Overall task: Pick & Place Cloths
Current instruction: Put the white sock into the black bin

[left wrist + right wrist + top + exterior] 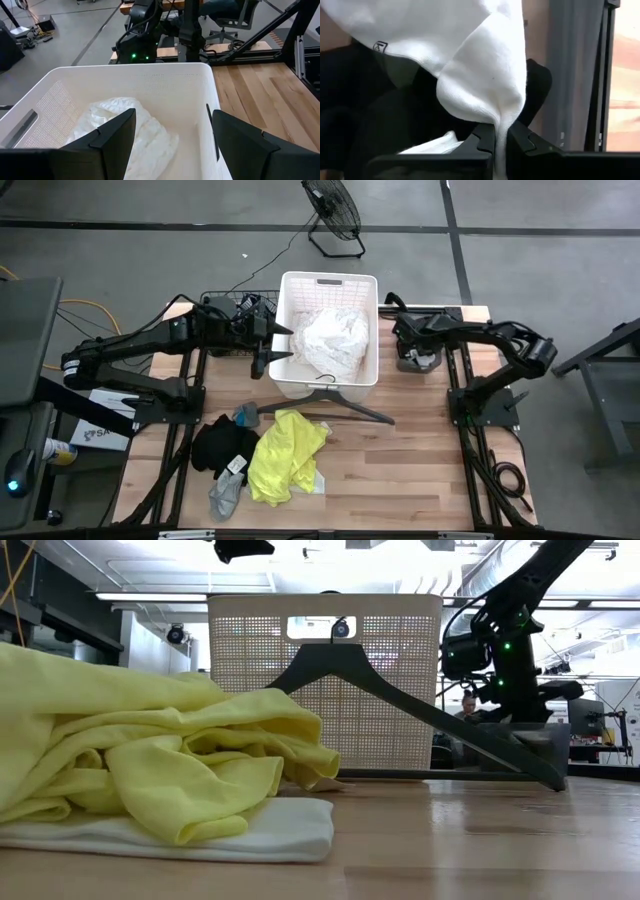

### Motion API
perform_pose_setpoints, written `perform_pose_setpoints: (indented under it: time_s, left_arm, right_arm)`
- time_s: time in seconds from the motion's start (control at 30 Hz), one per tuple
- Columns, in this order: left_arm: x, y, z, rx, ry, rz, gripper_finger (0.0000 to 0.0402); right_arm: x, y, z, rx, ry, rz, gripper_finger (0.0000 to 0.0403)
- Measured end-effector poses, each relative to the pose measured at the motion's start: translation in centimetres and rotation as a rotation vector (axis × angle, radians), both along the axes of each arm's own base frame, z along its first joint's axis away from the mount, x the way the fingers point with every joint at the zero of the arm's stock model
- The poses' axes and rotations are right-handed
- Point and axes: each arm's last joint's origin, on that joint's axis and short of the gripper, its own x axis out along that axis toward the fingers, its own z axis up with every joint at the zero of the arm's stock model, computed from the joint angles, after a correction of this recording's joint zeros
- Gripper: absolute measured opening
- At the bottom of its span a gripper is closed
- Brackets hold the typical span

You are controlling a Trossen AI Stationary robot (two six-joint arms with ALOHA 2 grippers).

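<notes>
The white slatted basket (329,330) stands at the table's far middle with a large white lacy cloth (335,340) inside. My left gripper (172,145) hangs open over the basket's left rim, touching nothing. My right gripper (501,137) is right of the basket, slanting down, shut on a white knit cloth (480,75) that lies over black cloths (385,125). A neon yellow cloth (285,455), a black cloth (222,445) and a small grey one (228,492) lie on the near table. A white cloth (270,830) lies under the yellow one. My right gripper pinches a bunched fold of the white knit cloth (496,119) between its two fingertips, coming from above at a slant. The rest of the cloth spreads away from the fingers over the black cloths; whether it is lifted clear of them I cannot tell.
A dark grey hanger (335,408) lies in front of the basket, its hook (340,628) up against the basket's near wall. A floor fan (333,210) stands beyond the table. Bare wood (420,480) spreads at the near right.
</notes>
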Motion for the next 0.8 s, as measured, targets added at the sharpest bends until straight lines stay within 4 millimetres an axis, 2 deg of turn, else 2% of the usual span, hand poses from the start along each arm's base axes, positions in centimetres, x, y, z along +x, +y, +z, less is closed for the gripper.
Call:
perform_pose_setpoints:
  time_s: [0.1, 0.43, 0.63, 0.8]
  left_arm:
    - [0.0, 0.0, -0.1, -0.003, 0.009, 0.000, 0.0259]
    - [-0.1, 0.0, -0.2, -0.006, 0.021, 0.000, 0.0259]
    - [-0.1, 0.0, -0.2, -0.008, 0.021, 0.001, 0.0259]
    - [-0.1, 0.0, -0.2, -0.008, 0.021, 0.001, 0.0259]
  right_arm:
    - [0.0, 0.0, 0.1, -0.019, 0.011, 0.002, 0.0026]
    - [-0.2, 0.0, 0.4, -0.057, 0.013, -0.023, 0.0133]
    - [-0.5, 0.2, 1.9, -0.127, -0.041, -0.030, 0.0184]
    - [-1.0, 0.8, 3.7, -0.173, -0.140, -0.032, 0.0202]
